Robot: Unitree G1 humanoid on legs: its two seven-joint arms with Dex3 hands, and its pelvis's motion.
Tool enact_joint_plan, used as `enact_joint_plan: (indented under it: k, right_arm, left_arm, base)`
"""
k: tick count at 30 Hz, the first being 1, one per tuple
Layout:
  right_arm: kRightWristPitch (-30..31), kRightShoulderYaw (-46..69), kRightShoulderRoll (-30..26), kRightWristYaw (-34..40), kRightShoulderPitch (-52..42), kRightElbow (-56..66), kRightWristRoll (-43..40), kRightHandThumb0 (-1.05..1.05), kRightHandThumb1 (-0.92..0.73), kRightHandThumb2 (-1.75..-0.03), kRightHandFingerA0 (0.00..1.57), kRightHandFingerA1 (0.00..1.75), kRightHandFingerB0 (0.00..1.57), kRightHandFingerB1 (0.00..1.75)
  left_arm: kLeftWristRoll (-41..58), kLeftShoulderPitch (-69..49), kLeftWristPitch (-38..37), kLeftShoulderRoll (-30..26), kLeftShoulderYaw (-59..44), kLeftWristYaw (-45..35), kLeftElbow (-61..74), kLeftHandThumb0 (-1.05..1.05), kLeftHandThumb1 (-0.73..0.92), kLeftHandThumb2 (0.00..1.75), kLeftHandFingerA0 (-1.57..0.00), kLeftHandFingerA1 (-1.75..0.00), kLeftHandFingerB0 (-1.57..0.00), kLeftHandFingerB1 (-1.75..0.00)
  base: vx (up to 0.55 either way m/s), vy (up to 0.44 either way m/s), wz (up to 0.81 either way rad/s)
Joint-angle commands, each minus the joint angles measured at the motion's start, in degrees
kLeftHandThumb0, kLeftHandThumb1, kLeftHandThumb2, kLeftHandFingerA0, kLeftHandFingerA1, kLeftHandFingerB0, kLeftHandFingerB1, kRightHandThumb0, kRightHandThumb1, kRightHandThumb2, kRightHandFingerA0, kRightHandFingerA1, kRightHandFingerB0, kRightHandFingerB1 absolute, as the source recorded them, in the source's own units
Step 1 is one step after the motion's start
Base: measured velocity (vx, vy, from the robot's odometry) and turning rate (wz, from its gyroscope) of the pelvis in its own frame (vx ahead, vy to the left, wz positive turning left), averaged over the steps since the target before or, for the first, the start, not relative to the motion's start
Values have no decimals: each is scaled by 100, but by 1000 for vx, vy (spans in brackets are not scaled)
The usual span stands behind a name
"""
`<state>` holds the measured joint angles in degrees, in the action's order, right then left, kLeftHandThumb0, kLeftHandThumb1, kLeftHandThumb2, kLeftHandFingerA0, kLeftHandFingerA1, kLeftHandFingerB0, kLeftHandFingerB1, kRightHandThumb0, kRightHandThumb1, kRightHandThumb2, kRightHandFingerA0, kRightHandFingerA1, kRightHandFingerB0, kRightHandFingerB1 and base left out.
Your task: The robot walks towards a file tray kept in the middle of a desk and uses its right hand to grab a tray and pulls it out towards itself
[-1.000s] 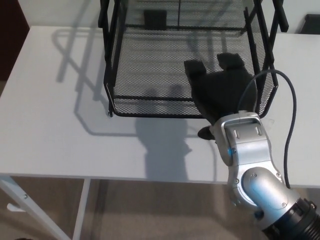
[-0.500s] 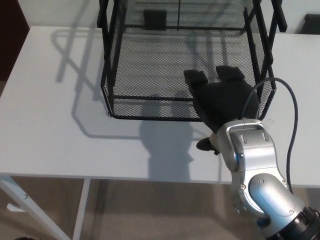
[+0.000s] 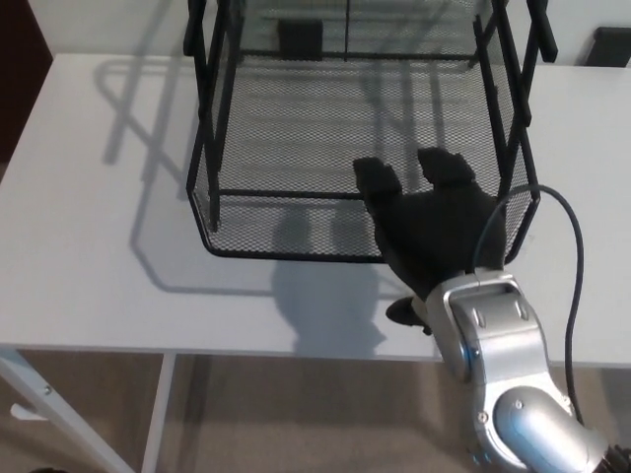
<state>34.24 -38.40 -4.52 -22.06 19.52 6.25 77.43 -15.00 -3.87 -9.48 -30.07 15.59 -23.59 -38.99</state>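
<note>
We have our right hand (image 3: pixel 434 232) hooked over the front rim of the tray (image 3: pixel 296 197), near the tray's right front corner: two fingers (image 3: pixel 380 179) lie inside on the mesh floor and the thumb shows below the rim, outside it. We judge this a grasp on the rim, though the palm hides the actual contact, so we cannot say how firmly it holds. The tray sits at the bottom of the black rack (image 3: pixel 513 89), its front edge drawn out toward us and still well short of the desk (image 3: pixel 99 246) edge on our side. Our left hand is not in view.

What could go wrong from here, as we see it:

- Our hold is well off the tray's centre, so a straight pull could twist the tray in the rack and jam it against the right post.
- If it jams, more pulling may drag the whole rack across the desk toward the near edge.
- The fingers only hook the rim; a jerk could slip them off the thin wire.
- The cable (image 3: pixel 572 286) looping beside the tray's right corner could snag on it.
</note>
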Motion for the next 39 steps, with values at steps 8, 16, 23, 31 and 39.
enact_joint_plan:
  k: [8,16,23,31,39]
  right_arm:
    - [-339,-24,-283,-17,-1053,904,32,-60,-38,-53,4,32,14,27]
    - [-586,-50,-431,232,-1780,1669,134,-66,-32,-61,7,31,14,31]
    - [-877,-388,-512,425,-2634,2601,516,-67,-31,-60,8,35,14,32]
    - [-1216,-503,-614,694,-3341,2943,762,-31,-4,-73,5,54,0,48]
    - [-1595,-451,-609,529,-3575,3467,1031,-55,-33,-77,2,39,9,40]
  left_arm:
    - [-33,-36,-116,-116,-51,-70,-4,-57,17,58,-79,-55,-70,-48]
    - [-79,20,-159,-129,-49,-48,-66,-58,17,58,-80,-55,-69,-48]
    - [-123,-23,-156,-125,-28,-33,-60,-59,18,58,-81,-55,-68,-49]
    - [-91,-15,-123,-133,-54,-79,-30,-59,18,58,-79,-54,-69,-48]
    - [-134,-15,-214,-127,-33,-15,-97,-59,17,58,-82,-56,-69,-49]
  base:
    - [0,0,0]
    - [0,0,0]
    - [0,0,0]
    - [0,0,0]
    - [0,0,0]
